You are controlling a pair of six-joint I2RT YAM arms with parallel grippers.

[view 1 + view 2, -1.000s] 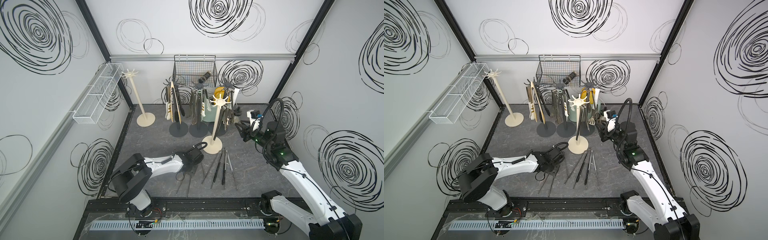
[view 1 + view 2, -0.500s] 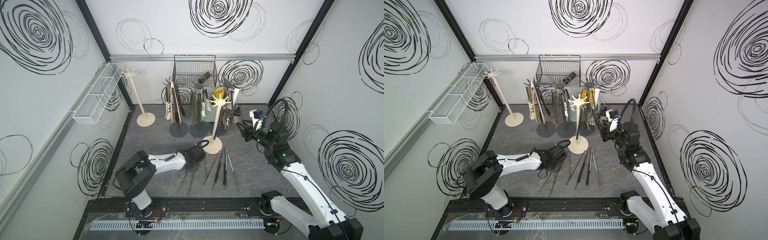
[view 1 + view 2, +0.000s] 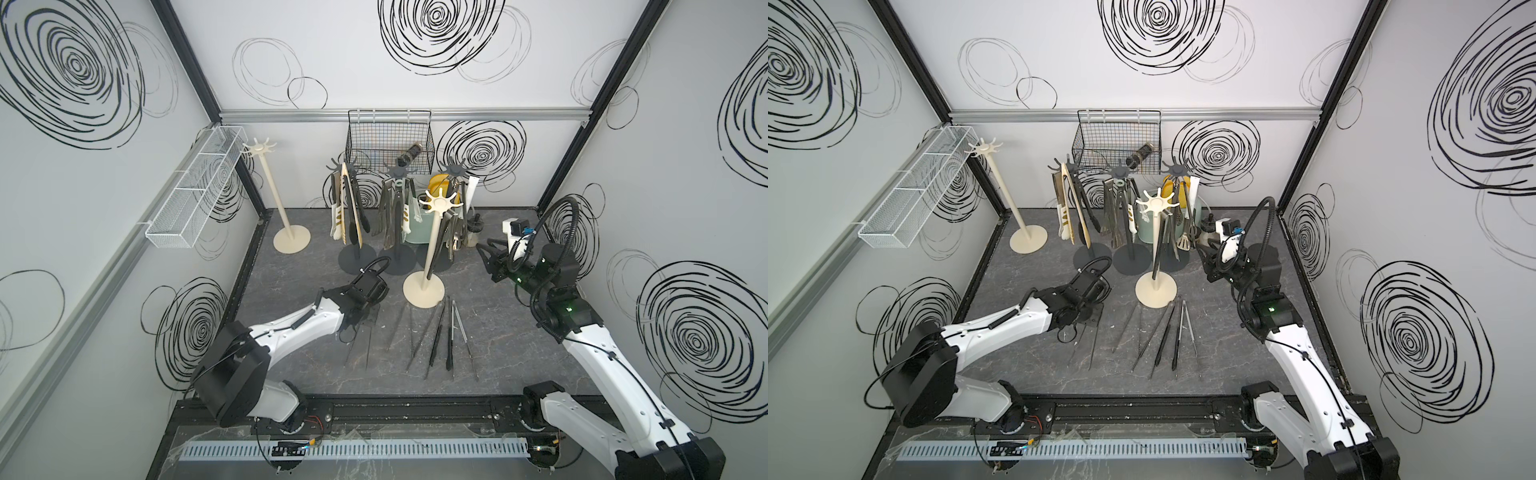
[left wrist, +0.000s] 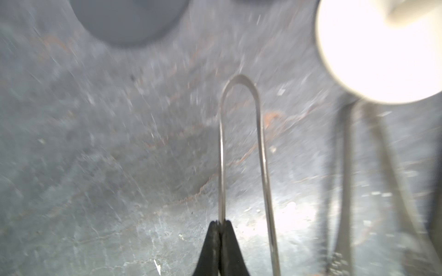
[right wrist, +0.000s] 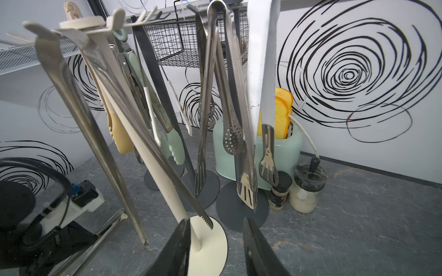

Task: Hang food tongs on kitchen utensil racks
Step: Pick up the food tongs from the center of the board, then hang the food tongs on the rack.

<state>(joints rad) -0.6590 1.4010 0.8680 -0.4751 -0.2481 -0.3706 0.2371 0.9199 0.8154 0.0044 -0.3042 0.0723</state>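
Observation:
In the left wrist view my left gripper (image 4: 221, 223) is shut on one arm of a pair of steel food tongs (image 4: 239, 82) held up off the grey floor, their U-bend ahead of my fingertips. Both top views show this gripper (image 3: 368, 305) carrying those tongs (image 3: 359, 347). Several more tongs (image 3: 436, 336) lie loose to the right. A cream utensil rack (image 3: 432, 245) stands just behind them, and another cream rack (image 3: 278, 199) stands at the back left. Three dark grey racks (image 3: 397, 170) hold hanging tongs. My right gripper (image 5: 216, 221) is open and empty, facing the racks (image 3: 1204, 253).
A black wire basket (image 3: 388, 141) hangs on the back wall and a white mesh basket (image 3: 195, 191) on the left wall. A mint container (image 5: 277, 148) with yellow slices and small spice jars (image 5: 307, 188) stand behind the dark racks.
My left gripper has carried the steel tongs to the left and toward the back. The right arm has shifted a little to the right.

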